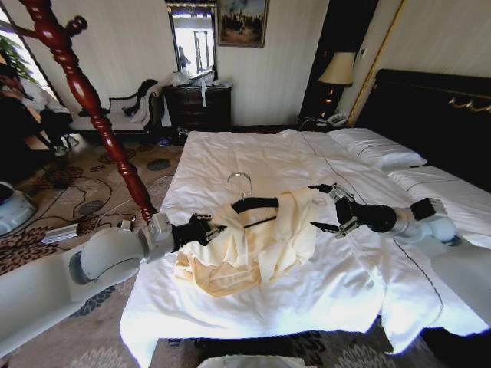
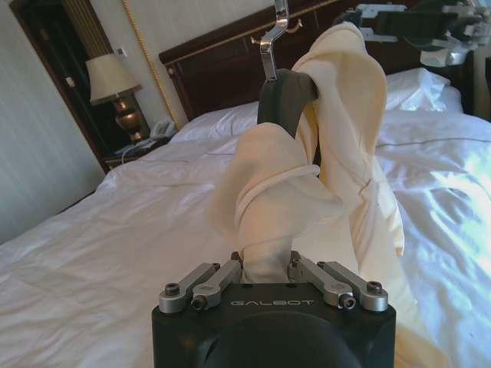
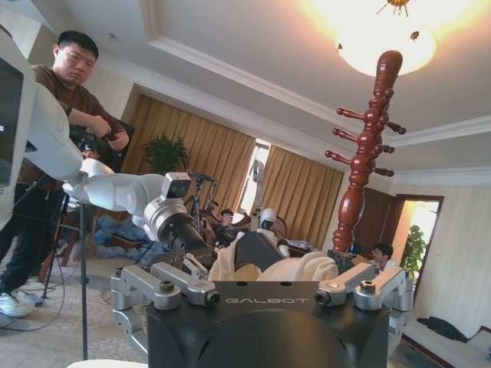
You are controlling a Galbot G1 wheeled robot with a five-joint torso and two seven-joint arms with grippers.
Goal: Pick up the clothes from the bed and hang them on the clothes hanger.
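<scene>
My left gripper (image 2: 268, 268), matt black with brushed silvery metal links, pinches a pale cream, silky, wrinkled shirt (image 2: 337, 153) draped on a smooth matt black curved hanger (image 2: 284, 96) with a shiny silver metal hook, above the smooth white cloth duvet (image 2: 115, 230).

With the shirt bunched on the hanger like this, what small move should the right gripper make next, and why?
Probably the right gripper should close in on the free edge of the shirt and pinch it. Its fingers are open beside the cloth, while the left gripper is shut on a bunched fold. The hanger has only its black middle bare, so both shoulders seem draped.
</scene>
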